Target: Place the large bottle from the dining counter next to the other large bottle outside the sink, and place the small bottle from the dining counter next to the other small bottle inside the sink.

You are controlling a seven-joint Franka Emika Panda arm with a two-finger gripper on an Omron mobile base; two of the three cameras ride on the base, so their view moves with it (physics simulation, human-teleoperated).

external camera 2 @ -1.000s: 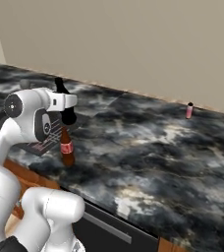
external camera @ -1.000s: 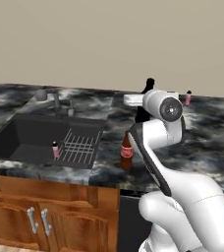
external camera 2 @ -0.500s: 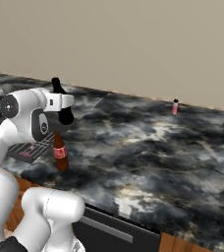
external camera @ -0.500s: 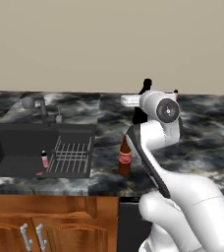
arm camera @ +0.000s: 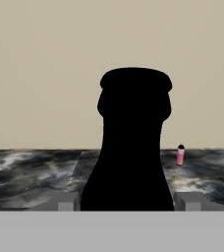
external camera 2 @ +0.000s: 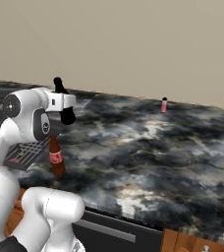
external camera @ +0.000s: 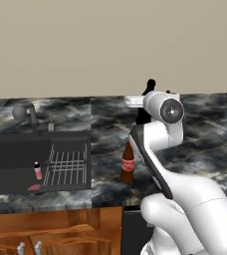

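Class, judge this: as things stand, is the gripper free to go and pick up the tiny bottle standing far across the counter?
Probably not yet: the gripper is closed on the black bottle. The tiny bottle stands alone on open counter, with nothing else blocking the way.

Black bottle [arm camera: 133,147] upright between finger tips. Brown bottle [external camera: 128,164] beside sink [external camera: 16,159]. Pink bottle [external camera: 38,171] in basin; another [external camera 2: 164,105] on counter [external camera 2: 158,147].

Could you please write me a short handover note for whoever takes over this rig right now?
Gripper: closed on the black bottle, held upright above the counter.
Brown bottle: upright on the counter just right of the sink.
Pink bottle: inside the sink, beside the rack.
Small pinkish-orange bottle: upright at the counter's far edge.
Done: black bottle picked up.
Left: set it beside the brown bottle, then move the pinkish-orange bottle into the sink next to the pink one.
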